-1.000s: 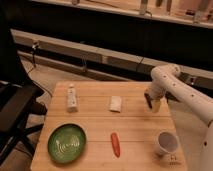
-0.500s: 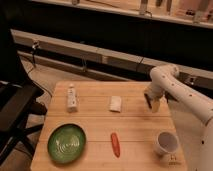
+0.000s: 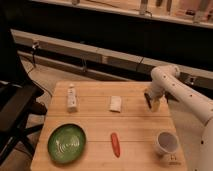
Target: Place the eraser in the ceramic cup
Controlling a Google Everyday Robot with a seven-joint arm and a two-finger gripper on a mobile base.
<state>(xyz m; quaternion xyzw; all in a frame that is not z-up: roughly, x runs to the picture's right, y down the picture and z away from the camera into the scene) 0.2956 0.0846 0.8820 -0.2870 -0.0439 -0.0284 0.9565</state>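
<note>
The whitish ceramic cup (image 3: pixel 165 143) stands upright on the wooden table (image 3: pixel 95 120) near its front right corner. My gripper (image 3: pixel 151 102) hangs from the white arm (image 3: pixel 175 87) over the table's right edge, behind the cup and well above it. A small dark shape shows at the gripper's tip; I cannot tell whether it is the black eraser. No black eraser lies anywhere on the tabletop in view.
A white rectangular block (image 3: pixel 116 104) lies mid-table. An orange carrot-like piece (image 3: pixel 115 144) lies at the front middle, and a green plate (image 3: pixel 66 143) at the front left. A white bottle-like object (image 3: pixel 72 98) lies at the back left. A dark chair (image 3: pixel 15 107) stands left of the table.
The gripper has stayed in nearly the same spot over the table's right edge. Nothing on the table has moved.
</note>
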